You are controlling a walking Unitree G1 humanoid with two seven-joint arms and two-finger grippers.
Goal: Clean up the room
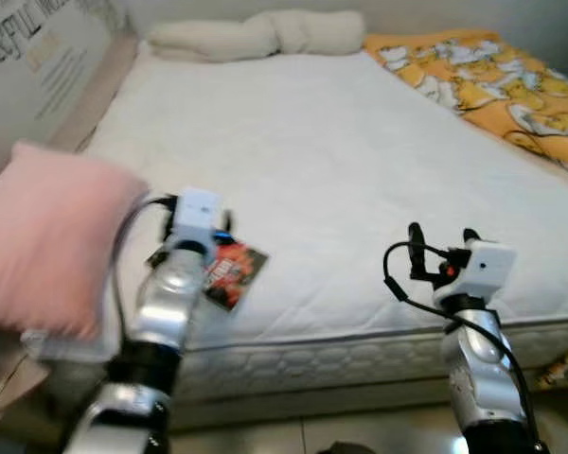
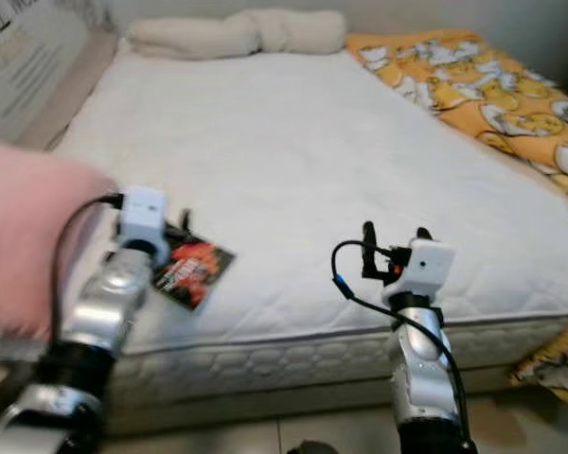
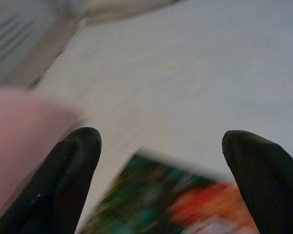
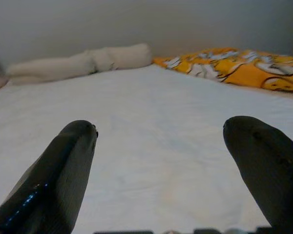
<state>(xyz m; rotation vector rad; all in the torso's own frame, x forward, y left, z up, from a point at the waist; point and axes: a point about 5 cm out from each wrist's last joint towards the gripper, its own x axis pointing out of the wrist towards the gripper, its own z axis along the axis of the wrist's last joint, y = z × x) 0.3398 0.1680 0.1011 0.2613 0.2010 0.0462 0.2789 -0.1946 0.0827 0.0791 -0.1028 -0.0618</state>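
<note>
Your left gripper (image 3: 161,161) hangs spread wide just over the dark and red book (image 1: 231,271) near the mattress (image 1: 360,170) front edge, pink pillow (image 1: 47,236) beside it. Right gripper (image 4: 161,156) spread wide too, nothing held, over the mattress front edge.

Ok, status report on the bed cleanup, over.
Left gripper open, over the dark and red book at mattress edge. Right gripper open, empty. Pink pillow beside the left arm.
</note>
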